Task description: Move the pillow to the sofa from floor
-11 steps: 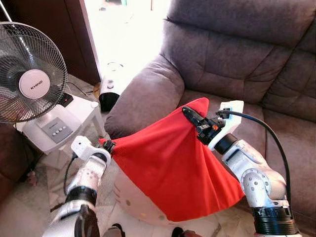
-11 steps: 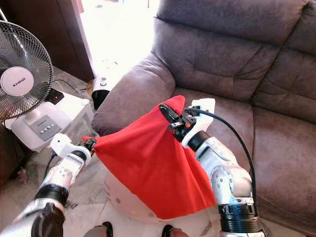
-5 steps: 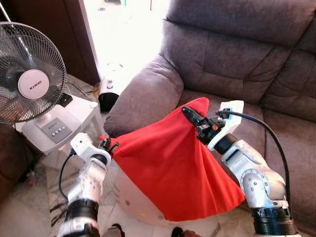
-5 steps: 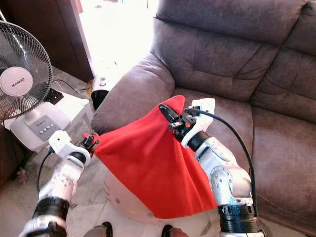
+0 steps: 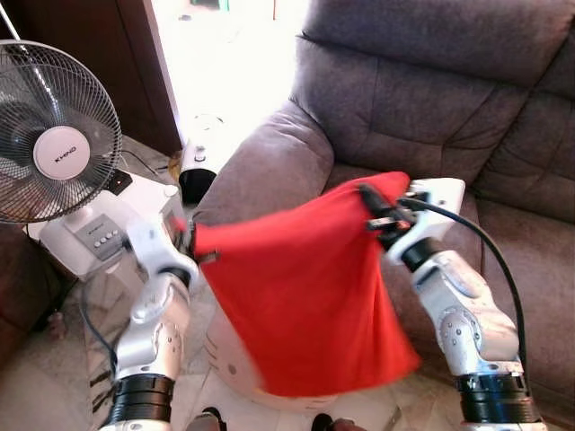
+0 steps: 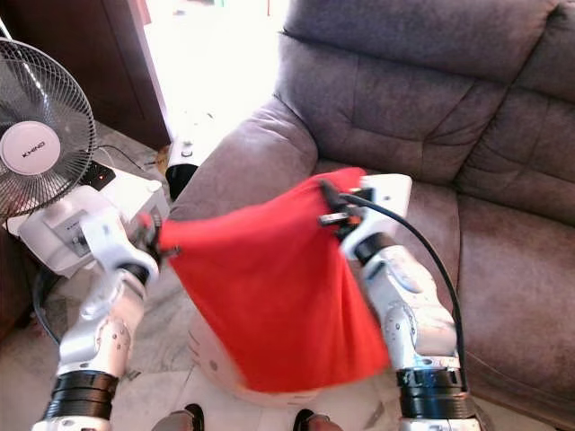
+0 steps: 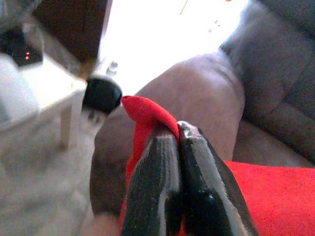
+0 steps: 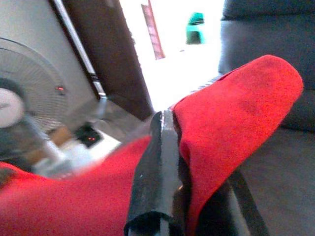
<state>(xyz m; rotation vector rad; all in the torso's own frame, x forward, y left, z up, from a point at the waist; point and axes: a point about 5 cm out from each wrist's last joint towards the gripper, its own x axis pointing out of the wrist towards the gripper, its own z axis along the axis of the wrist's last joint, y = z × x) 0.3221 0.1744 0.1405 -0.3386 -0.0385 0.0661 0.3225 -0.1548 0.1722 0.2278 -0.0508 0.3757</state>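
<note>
Red cloth (image 5: pixel 305 296) hangs off the floor, stretched between both claws in front of the robot. Left claw (image 5: pixel 191 244) pinched closed on one top corner; right claw (image 5: pixel 375 211) clamped on the opposite corner, over the sofa (image 5: pixel 431 108) seat edge. Frames are motion-blurred, so grip depth is uncertain. Risk: thin corner holds could slip, dropping the cloth; a swing leftward could hit the fan (image 5: pixel 56 135).

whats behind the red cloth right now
Behind the cloth, held up by the left claw and right claw, are the sofa arm and seat. The cloth covers part of them and the floor below.
</note>
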